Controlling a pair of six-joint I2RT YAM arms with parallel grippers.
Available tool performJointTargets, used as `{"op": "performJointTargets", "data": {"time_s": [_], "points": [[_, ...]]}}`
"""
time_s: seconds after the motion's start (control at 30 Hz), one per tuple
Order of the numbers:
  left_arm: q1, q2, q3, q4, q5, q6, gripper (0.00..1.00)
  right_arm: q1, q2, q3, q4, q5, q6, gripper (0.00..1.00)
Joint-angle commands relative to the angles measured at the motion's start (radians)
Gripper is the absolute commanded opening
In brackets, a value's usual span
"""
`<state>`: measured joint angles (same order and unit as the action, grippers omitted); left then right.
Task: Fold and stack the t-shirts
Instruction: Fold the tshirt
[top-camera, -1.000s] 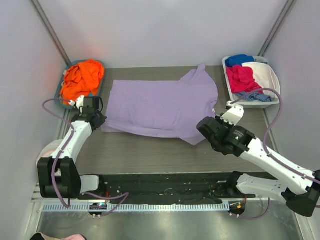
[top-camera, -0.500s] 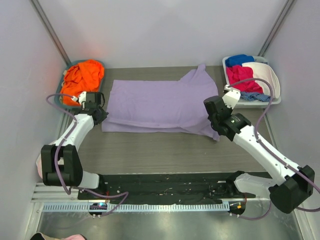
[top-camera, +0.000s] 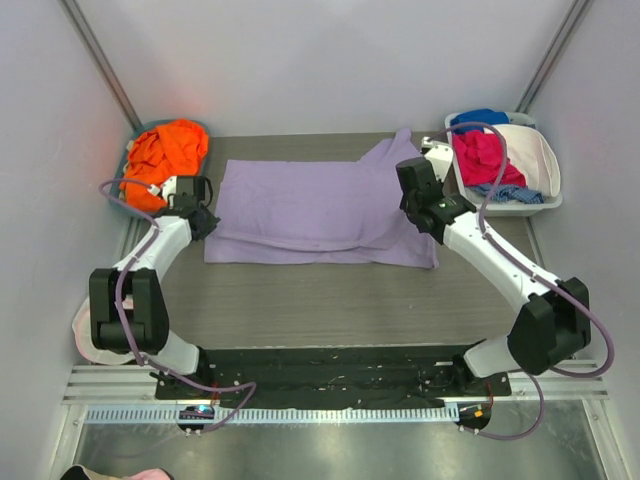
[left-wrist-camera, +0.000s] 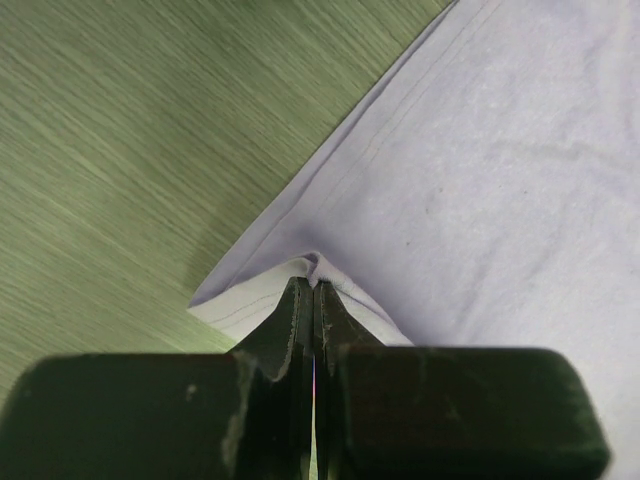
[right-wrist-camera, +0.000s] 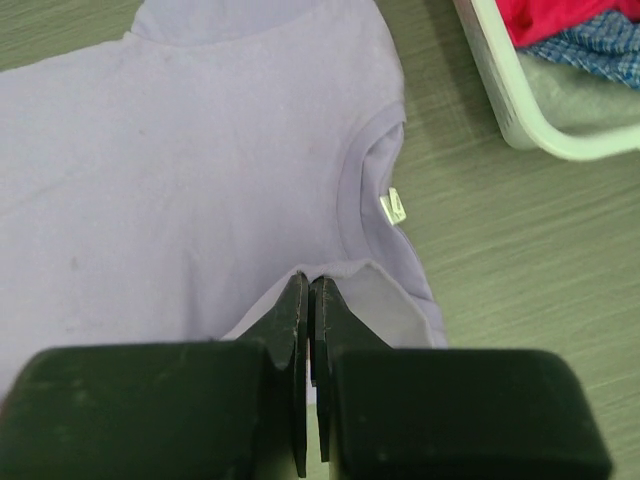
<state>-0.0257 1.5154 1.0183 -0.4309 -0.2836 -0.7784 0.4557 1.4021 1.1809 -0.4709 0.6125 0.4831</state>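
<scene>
Lavender t-shirt (top-camera: 300, 200) sits mid-surface (top-camera: 340, 300); left tool (left-wrist-camera: 314, 290) and right tool (right-wrist-camera: 308, 285), both clamped on its near edge, have carried that edge back over the body, so the first fold looks roughly half done.

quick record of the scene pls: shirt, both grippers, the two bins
shirt: lavender t-shirt spread on the table, front edge doubled over
left gripper: shut on the shirt's hem corner
right gripper: shut on the shirt's edge near the collar
left bin: orange shirts
right basket: pink cloth, blue and white items
</scene>
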Motion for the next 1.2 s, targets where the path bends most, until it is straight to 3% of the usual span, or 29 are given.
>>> {"op": "performJointTargets", "data": {"time_s": [0.0, 0.47, 1.17], "points": [[0.006, 0.026, 0.055, 0.047, -0.002, 0.011, 0.0, -0.034, 0.05, 0.075, 0.092, -0.046, -0.098, 0.01], [0.006, 0.088, 0.094, 0.058, 0.001, 0.022, 0.0, -0.112, 0.273, 0.2, 0.198, -0.181, -0.219, 0.01], [0.006, 0.175, 0.181, 0.055, -0.012, 0.031, 0.0, -0.144, 0.459, 0.39, 0.218, -0.237, -0.273, 0.01]]}}
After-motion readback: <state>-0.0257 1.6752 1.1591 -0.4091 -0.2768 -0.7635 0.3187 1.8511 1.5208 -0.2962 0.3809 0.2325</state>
